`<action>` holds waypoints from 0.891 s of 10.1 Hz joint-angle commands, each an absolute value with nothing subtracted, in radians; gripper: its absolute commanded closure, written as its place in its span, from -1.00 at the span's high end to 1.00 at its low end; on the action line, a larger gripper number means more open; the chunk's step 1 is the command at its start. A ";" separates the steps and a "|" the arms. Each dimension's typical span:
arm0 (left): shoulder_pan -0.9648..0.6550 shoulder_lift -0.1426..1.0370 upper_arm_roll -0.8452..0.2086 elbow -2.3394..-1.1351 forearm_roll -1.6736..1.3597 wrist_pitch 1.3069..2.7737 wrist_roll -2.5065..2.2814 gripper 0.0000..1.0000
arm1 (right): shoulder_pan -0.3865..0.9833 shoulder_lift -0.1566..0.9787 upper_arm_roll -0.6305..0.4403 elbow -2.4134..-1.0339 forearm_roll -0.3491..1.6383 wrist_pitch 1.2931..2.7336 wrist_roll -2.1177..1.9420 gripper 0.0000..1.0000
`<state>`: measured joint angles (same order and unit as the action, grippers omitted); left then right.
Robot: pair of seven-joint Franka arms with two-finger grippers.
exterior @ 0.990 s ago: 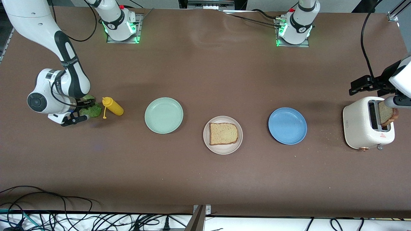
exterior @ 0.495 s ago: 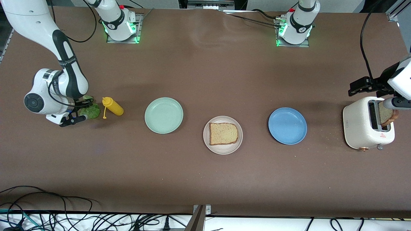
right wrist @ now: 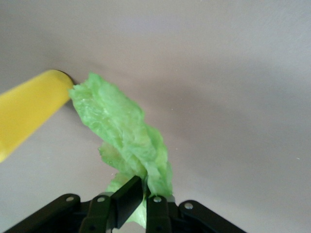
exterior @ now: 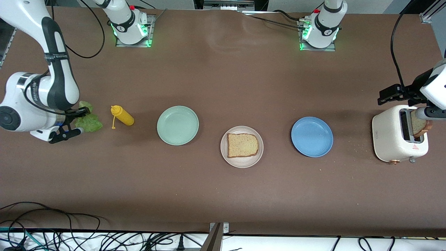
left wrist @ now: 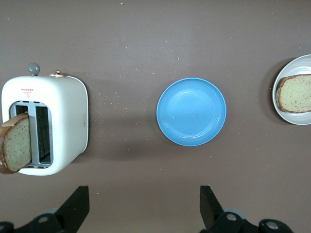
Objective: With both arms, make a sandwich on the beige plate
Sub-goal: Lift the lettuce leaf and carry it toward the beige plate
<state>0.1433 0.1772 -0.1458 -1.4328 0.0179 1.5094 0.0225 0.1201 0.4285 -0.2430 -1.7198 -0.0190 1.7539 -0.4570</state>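
Note:
The beige plate (exterior: 240, 163) lies mid-table with one tan bread slice (exterior: 243, 145) flat on it. My right gripper (exterior: 74, 122) is shut on a ruffled green lettuce leaf (exterior: 89, 122), which hangs from its fingers (right wrist: 127, 198) just above the table beside the yellow bottle. A second bread slice (exterior: 420, 125) stands in a slot of the white toaster (exterior: 393, 136). My left gripper (left wrist: 144, 209) hovers open and empty over the table between the toaster and the blue plate.
A yellow squeeze bottle (exterior: 122, 116) lies next to the lettuce. A mint-green plate (exterior: 177, 125) and a blue plate (exterior: 312, 136) flank the beige one. The toaster stands at the left arm's end of the table. Cables hang along the edge nearest the front camera.
My right gripper has closed on the lettuce and moved up and toward the right arm's end of the table, drawing the leaf away from the bottle. The left arm has stayed still.

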 commanded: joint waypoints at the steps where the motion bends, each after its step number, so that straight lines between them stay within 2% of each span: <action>1: 0.149 0.178 -0.150 -1.424 0.032 1.508 0.021 1.00 | 0.170 0.440 -0.242 -1.494 -0.012 1.547 -0.376 -0.95; 3: 0.149 0.178 -0.150 -1.425 0.032 1.508 0.021 1.00 | 0.237 0.440 -0.242 -1.387 0.012 1.468 -0.213 -0.95; 5: 0.149 0.178 -0.150 -1.427 0.032 1.506 0.021 1.00 | 0.279 0.440 -0.242 -1.345 0.154 1.453 -0.026 -0.95; 7: 0.150 0.178 -0.150 -1.427 0.032 1.506 0.021 1.00 | 0.333 0.466 -0.242 -1.313 0.282 1.488 0.203 -0.95; 9: 0.150 0.178 -0.150 -1.428 0.032 1.508 0.023 1.00 | 0.397 0.483 -0.242 -1.310 0.409 1.607 0.441 -0.95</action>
